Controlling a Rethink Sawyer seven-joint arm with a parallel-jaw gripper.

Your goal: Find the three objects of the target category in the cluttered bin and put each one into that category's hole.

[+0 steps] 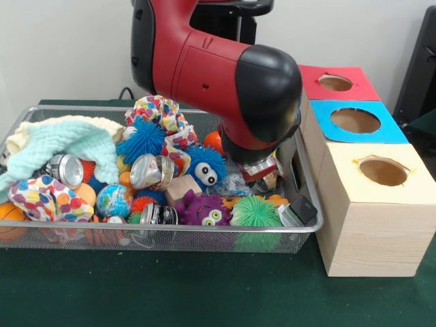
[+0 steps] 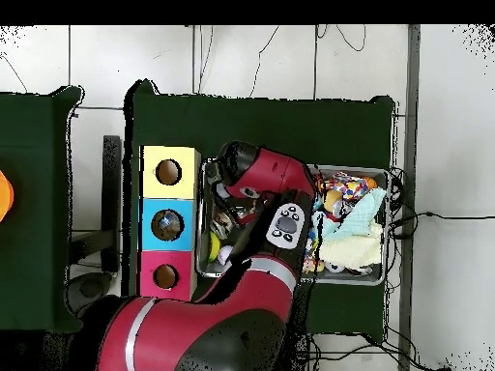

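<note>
So the bin (image 1: 310,228) is a wide, shallow silver wire-mesh basket with a rounded rim, crammed with fuzzy balls, cloths and small tins, sitting mid-table beside the hole boxes (image 1: 381,204). The gripper (image 1: 262,172) is down inside it; can't tell if its fingers are clenched or released.

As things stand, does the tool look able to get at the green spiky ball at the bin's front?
Probably yes: the green spiky ball lies uncovered on top, close beside the lowered tool in the bin.
</note>
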